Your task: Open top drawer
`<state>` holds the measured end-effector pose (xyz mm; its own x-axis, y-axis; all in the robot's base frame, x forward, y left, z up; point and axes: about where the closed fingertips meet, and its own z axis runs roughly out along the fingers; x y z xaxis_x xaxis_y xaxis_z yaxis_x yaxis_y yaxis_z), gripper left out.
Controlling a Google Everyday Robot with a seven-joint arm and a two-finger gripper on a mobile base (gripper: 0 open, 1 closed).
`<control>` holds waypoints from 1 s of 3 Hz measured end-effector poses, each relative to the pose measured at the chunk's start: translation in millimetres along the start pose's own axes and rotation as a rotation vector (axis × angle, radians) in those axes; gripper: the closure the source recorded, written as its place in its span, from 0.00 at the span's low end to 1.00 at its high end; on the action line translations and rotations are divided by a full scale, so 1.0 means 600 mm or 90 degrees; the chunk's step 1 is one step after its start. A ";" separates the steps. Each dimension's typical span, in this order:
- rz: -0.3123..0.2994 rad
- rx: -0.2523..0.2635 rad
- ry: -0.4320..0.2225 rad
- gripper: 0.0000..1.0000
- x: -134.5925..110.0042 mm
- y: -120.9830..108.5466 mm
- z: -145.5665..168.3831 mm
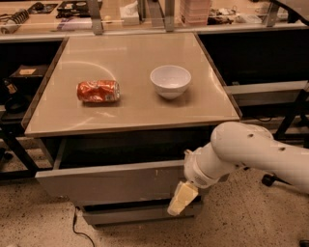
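Observation:
The top drawer (111,183) is a wide grey handle-less front with small whitish marks right of centre. It stands pulled out from the cabinet, with a dark gap showing behind its top edge. My gripper (181,198), with cream-coloured fingertips, hangs in front of the drawer's right end, pointing down and left. The white arm (241,154) comes in from the right.
The beige cabinet top (130,111) carries a crushed red can (98,91) lying on its side and a white bowl (170,80). A narrower grey drawer front (135,214) sits below. A cluttered bench (145,14) runs behind. A black cable (77,226) lies on the speckled floor.

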<state>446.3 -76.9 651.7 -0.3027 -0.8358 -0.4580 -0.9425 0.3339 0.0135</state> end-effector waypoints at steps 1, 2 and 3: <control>0.029 -0.022 -0.008 0.00 0.020 0.037 -0.031; 0.049 -0.046 -0.019 0.00 0.036 0.083 -0.084; 0.049 -0.047 -0.019 0.00 0.036 0.084 -0.084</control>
<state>385.2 -100.1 687.4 -0.3715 -0.7951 -0.4794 -0.9247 0.3630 0.1146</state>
